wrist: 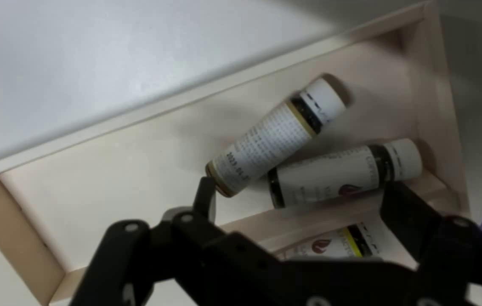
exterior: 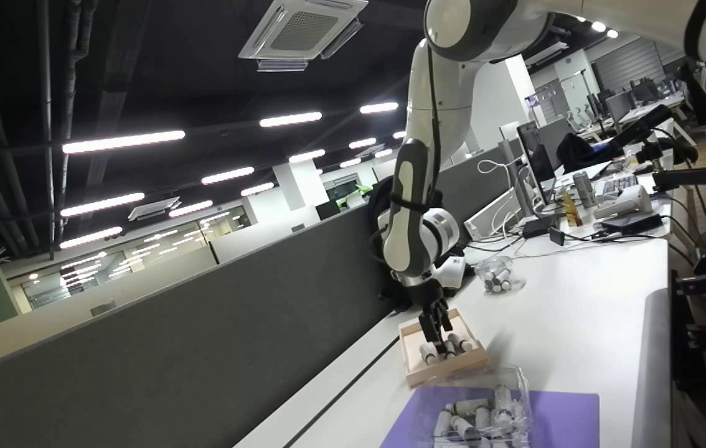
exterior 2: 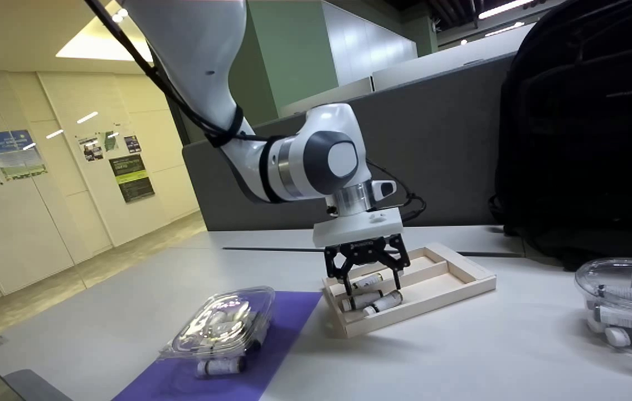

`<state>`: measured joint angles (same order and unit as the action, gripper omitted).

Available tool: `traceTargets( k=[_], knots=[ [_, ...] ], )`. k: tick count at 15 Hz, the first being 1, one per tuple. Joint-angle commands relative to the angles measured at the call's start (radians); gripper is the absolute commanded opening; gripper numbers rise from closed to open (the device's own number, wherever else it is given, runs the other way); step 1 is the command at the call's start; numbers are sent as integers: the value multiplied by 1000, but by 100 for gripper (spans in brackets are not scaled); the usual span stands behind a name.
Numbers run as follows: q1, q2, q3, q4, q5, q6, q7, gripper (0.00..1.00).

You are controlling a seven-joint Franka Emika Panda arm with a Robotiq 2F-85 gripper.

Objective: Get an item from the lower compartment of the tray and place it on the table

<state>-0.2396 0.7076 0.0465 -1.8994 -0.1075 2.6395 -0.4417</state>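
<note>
The tan tray (exterior 2: 422,311) lies on the white table (exterior 2: 433,362), split by a divider into two long compartments. In the wrist view, two small white-capped bottles lie in the upper compartment in that picture: a tilted one with a brown base (wrist: 266,144) and a dark-banded one (wrist: 330,174). A yellow-banded bottle (wrist: 334,244) lies beyond the divider, partly hidden by my gripper (wrist: 299,185). In both exterior views the gripper (exterior 2: 372,288) (exterior: 443,341) points down over the bottles' end of the tray. Its fingers are wide apart, with nothing held.
A clear plastic box of bottles (exterior 2: 221,328) stands on a purple mat (exterior 2: 293,323) beside the tray. A round clear tub of bottles (exterior 2: 628,317) stands on the opposite side. A dark grey partition (exterior: 266,317) and a black backpack (exterior 2: 583,139) stand behind.
</note>
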Motion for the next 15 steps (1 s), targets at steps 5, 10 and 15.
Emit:
traceTargets(
  k=[5,10,15],
  knots=[
    [-73,-26,44,-35,36,-15,-112,100],
    [-71,-24,29,-41,34,-20,-104,100],
    [-68,-15,20,-33,32,-30,-100,100]
  ],
)
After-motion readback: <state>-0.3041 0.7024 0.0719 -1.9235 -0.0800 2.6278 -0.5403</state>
